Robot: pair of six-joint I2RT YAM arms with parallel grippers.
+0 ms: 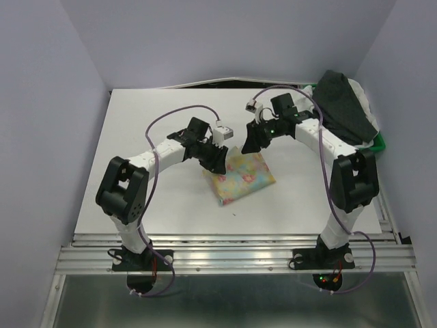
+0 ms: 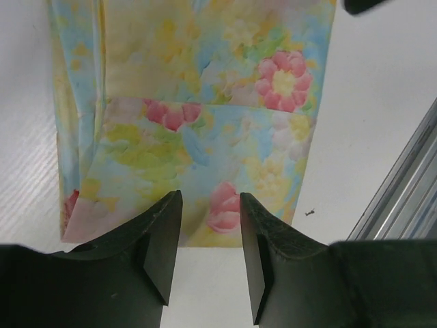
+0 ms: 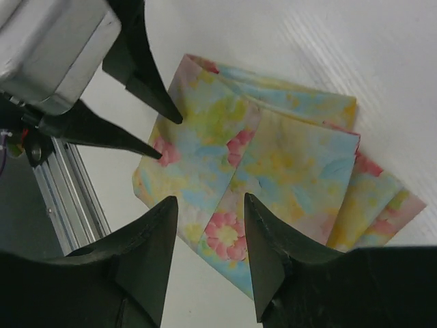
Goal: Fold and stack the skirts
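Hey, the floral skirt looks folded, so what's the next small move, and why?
Probably lift the open right fingers clear and swing them toward the dark skirt heaped at the far right. The floral skirt lies folded flat, and the left fingers stand open above it too, holding nothing.

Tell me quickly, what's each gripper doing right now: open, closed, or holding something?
Left gripper: open above the floral skirt, holding nothing.
Right gripper: open above that skirt too, holding nothing.
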